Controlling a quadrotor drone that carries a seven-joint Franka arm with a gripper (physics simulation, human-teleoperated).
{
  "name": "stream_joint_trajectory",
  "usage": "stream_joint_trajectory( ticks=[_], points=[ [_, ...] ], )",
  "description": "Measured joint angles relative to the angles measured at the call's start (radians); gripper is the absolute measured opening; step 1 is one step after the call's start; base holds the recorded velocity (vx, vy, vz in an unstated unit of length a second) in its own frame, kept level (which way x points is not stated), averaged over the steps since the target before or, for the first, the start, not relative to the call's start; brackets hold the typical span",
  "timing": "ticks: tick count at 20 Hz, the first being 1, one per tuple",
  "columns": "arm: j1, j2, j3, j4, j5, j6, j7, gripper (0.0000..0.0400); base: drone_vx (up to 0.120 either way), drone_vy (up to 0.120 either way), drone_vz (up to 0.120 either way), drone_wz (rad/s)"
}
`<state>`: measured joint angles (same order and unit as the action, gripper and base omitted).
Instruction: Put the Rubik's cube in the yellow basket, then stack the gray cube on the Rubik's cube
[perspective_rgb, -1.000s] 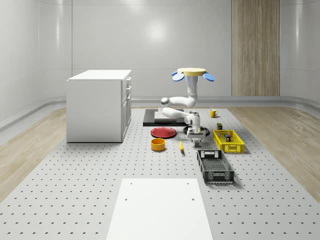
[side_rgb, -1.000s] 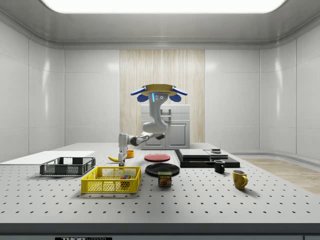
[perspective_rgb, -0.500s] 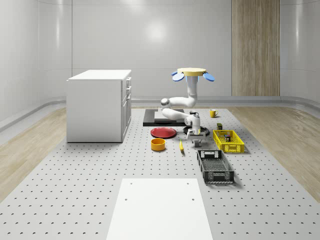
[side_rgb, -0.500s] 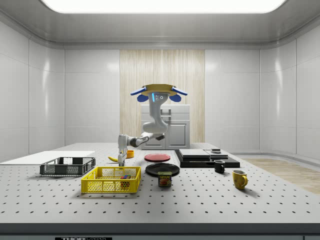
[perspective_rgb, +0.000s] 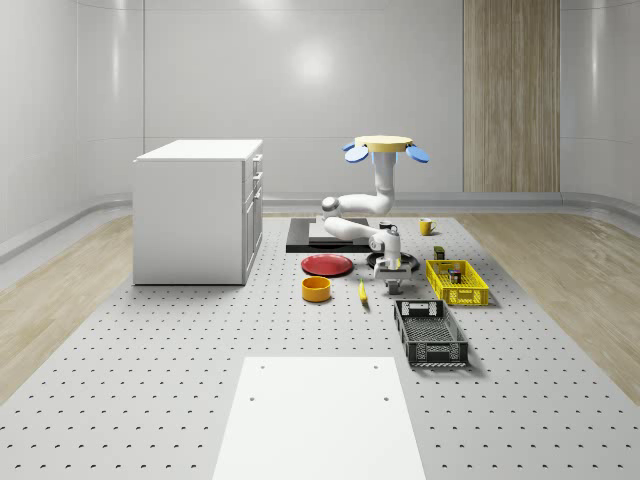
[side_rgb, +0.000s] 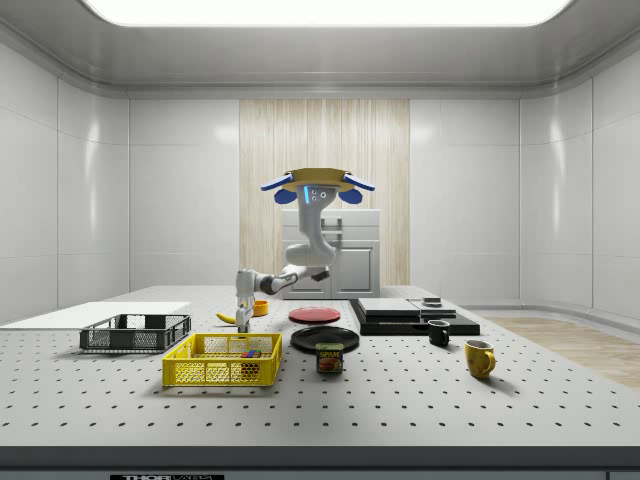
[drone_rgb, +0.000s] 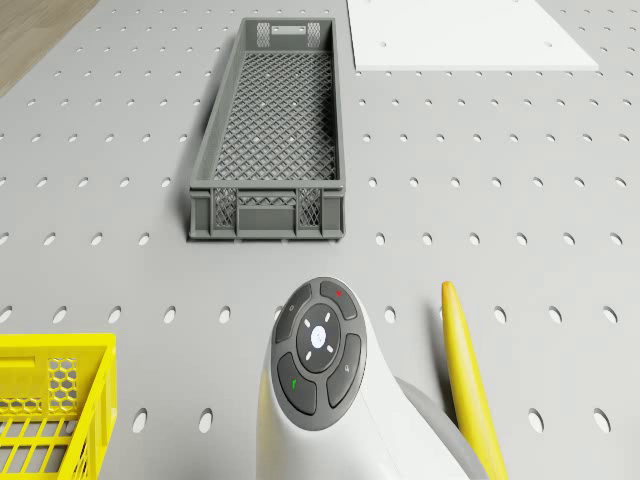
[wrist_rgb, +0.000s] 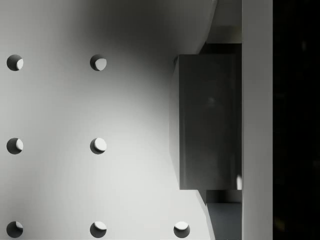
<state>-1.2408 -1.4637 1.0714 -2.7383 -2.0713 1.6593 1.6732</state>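
The small dark gray cube (wrist_rgb: 207, 122) sits right in front of the gripper (side_rgb: 243, 320) in the wrist view, low over the gray table with little holes (drone_rgb: 500, 150). One side of the cube is against a pale part of the gripper. I cannot tell if the gripper is closed on the cube or just next to it.

The colourful Rubik's cube (side_rgb: 248, 353) is already inside the yellow plastic basket (side_rgb: 222, 372), so I think the first job is done. The job now looks like picking up the gray cube and taking it to the basket.

To do this well, the gripper should hold the gray cube by two flat sides, in the middle, so it does not tip. Then it should go up high enough to get over the basket's wall. It should come down right above the Rubik's cube, keep the gray cube level, and let go only when the two cubes touch.

The drone (perspective_rgb: 386, 146) hovers high above the table, with the arm reaching down and forward from it. The gripper is between the yellow basket and a yellow banana (drone_rgb: 465, 380).

Past the gripper lies a long gray plastic crate (drone_rgb: 270, 130). It has nothing in it.
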Motion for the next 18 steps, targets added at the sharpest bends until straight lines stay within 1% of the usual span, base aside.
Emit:
stream_joint_trajectory(
  ticks=[3,7,10,14,18],
  points=[
    [0.003,0.002,0.006,-0.004,0.005,-0.006,-0.001,0.0253,0.000,0.000,0.000,0.000],
    [0.013,0.002,0.041,-0.022,0.037,-0.026,-0.001,0.0251,0.000,0.000,0.010,0.000],
    [0.020,0.001,0.076,-0.037,0.068,-0.043,0.000,0.0251,0.000,0.000,0.120,0.000],
    [0.025,0.001,0.105,-0.048,0.096,-0.056,0.001,0.0250,-0.010,0.010,0.120,0.000],
    [0.027,-0.001,0.119,-0.053,0.109,-0.062,0.002,0.0250,-0.120,0.120,0.120,0.000]
  ],
)
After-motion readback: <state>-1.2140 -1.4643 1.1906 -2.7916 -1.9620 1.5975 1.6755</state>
